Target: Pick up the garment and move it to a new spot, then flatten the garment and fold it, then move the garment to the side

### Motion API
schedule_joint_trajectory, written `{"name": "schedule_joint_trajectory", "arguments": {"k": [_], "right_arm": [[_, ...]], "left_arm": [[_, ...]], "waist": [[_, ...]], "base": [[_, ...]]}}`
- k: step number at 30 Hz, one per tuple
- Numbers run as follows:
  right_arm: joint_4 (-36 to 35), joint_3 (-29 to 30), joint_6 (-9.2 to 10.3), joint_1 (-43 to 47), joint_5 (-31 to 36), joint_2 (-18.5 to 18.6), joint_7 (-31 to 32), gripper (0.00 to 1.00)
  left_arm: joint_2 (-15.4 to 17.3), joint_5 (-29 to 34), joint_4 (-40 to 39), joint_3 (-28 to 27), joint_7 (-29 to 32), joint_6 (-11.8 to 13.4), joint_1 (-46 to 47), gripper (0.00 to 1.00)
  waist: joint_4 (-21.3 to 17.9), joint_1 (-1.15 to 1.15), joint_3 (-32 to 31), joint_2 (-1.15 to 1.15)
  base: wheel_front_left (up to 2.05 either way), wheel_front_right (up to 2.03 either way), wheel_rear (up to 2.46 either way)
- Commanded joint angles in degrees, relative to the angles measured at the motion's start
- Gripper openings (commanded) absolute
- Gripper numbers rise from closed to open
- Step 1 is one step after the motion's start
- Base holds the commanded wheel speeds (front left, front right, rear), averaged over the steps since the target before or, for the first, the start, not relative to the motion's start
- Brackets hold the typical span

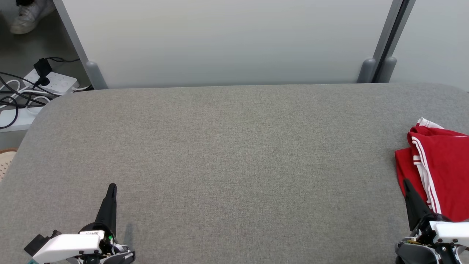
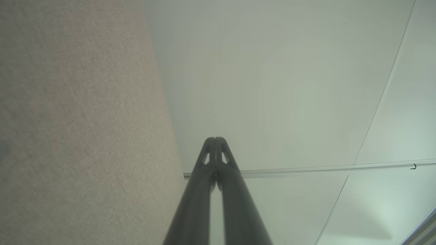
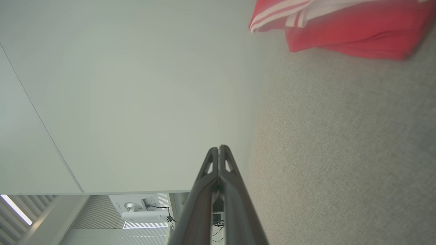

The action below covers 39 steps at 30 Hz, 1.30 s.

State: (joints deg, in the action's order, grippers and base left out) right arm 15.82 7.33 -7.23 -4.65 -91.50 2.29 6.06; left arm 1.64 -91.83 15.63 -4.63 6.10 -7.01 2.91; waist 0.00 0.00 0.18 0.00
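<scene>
The garment is red with white stripes and lies folded at the right edge of the grey padded table. In the right wrist view the garment is at the top. My right gripper is at the lower right, shut with nothing in it, its tip overlapping the garment's left edge in the head view. Its closed fingers point toward the white wall. My left gripper stands at the lower left, shut and empty, far from the garment. In the left wrist view its tips are pressed together.
A white partition wall runs along the table's far edge, with grey posts at the right. A power strip with cables lies on the floor at the far left. A person's white shoe shows at the top left.
</scene>
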Motion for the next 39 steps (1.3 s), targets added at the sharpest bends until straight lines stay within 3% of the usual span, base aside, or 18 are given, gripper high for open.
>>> {"name": "schedule_joint_trajectory", "arguments": {"k": [1, 39], "right_arm": [[-1.8, -0.8, -0.25, -1.5, -0.7, 0.6, 0.4, 0.0], [-1.8, -0.8, -0.25, -1.5, -0.7, 0.6, 0.4, 0.0]], "left_arm": [[1.2, -0.3, -1.6, -1.9, 0.4, -0.5, 3.3, 0.0], [1.2, -0.3, -1.6, -1.9, 0.4, -0.5, 3.3, 0.0]], "waist": [[0.0, 0.0, 0.0, 0.0], [0.0, 0.0, 0.0, 0.0]], "base": [[0.0, 0.0, 0.0], [0.0, 0.0, 0.0]]}}
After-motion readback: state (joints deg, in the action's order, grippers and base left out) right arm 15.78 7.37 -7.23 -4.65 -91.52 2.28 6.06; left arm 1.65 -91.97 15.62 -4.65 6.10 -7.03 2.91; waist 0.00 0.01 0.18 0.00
